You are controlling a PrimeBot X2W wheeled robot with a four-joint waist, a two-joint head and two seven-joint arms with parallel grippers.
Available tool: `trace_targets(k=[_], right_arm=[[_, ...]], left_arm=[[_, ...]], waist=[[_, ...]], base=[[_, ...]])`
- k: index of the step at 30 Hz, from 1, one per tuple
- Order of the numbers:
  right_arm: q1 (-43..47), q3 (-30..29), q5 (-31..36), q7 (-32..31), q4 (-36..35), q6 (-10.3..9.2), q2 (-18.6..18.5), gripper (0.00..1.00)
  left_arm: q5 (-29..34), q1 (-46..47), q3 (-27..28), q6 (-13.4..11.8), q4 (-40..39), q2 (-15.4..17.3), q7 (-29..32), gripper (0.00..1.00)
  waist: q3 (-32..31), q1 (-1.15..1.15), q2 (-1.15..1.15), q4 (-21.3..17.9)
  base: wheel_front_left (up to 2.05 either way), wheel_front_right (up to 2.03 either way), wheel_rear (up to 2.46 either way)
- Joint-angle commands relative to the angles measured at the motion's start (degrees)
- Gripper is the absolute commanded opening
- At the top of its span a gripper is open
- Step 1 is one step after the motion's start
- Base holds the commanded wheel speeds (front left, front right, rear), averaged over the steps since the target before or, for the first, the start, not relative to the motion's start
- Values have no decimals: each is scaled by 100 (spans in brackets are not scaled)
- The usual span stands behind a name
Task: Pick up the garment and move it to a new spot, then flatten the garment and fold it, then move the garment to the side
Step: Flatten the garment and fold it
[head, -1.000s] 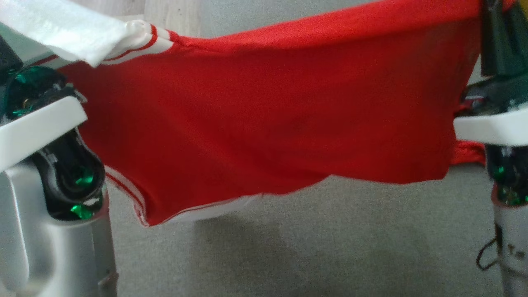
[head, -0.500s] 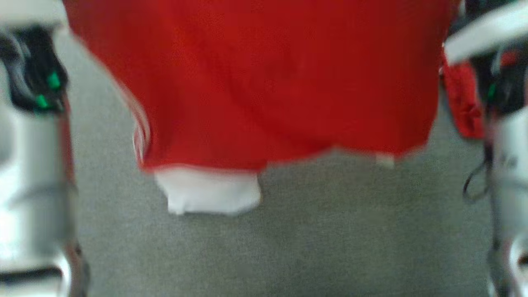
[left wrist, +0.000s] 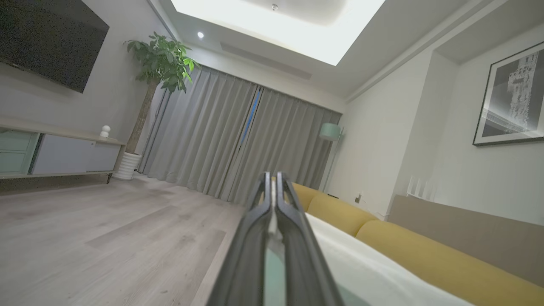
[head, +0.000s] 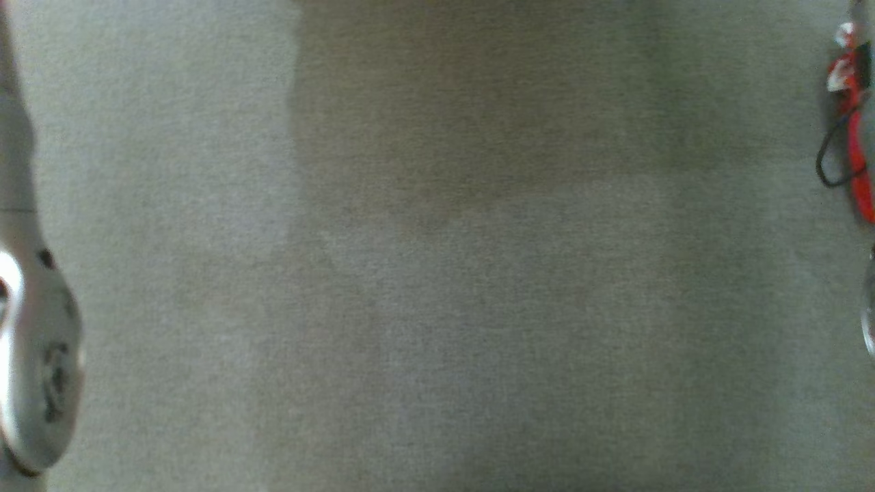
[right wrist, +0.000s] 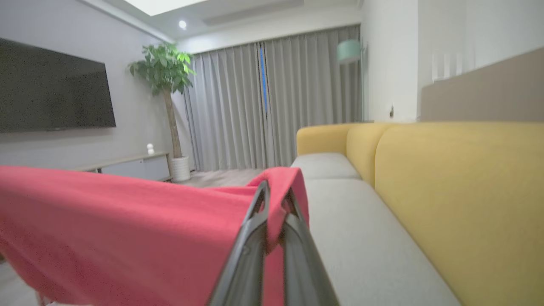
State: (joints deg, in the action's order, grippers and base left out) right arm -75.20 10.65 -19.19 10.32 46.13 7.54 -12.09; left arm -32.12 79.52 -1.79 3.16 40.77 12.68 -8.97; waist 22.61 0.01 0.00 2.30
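My 2 right fingers [right wrist: 262, 197] clamp shut on 1 red garment [right wrist: 127, 221], trailing to 9 o'clock. My 2 left fingers [left wrist: 267, 182] closed, contents unclear. 1 yellow sofa [right wrist: 446, 191] at 3 o'clock.

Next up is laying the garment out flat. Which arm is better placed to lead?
Right: the right gripper is clamped on the garment, grey seat cushion ahead. The left gripper is shut, grip on cloth unclear.

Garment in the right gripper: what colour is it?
The garment is red, seen best in the right wrist view.
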Motion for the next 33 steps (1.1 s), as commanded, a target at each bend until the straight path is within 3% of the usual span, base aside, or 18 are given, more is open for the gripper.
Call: trace_targets(k=[1,7,15,22,27,33], right_arm=[[-53,34,-50,64,4,-5,-23,0],[587,369,-342,99,830,-5,-92,0],[1740,1043,-798,-538,1366,-5,-284,0],[2867,1931,-1428,-1328,866,-5,-662,0],[3393,2188,-1834,-1558,479,-5,-847,0],[4084,2467,-2260,-1791,-58,-5,-1112,0]], left_arm=[[33,60,-2,53,-46,221,-66,0],[66,-667,-427,331,567,-2,-258,0],[-27,-2304,-966,425,715,-107,-391,0],[-309,-3939,-1595,431,74,169,-88,0],[-446,-4735,-1671,423,-425,354,59,0],[-666,-5978,-1642,152,-1472,496,378,0]], waist=[[50,-1,0,97],[-7,-1,0,272],[-533,-1,0,400],[-1236,-1,0,396],[-1624,-1,0,330],[-2101,-1,0,234]], base=[[0,0,0],[0,0,0],[0,0,0],[0,0,0],[0,0,0],[0,0,0]])
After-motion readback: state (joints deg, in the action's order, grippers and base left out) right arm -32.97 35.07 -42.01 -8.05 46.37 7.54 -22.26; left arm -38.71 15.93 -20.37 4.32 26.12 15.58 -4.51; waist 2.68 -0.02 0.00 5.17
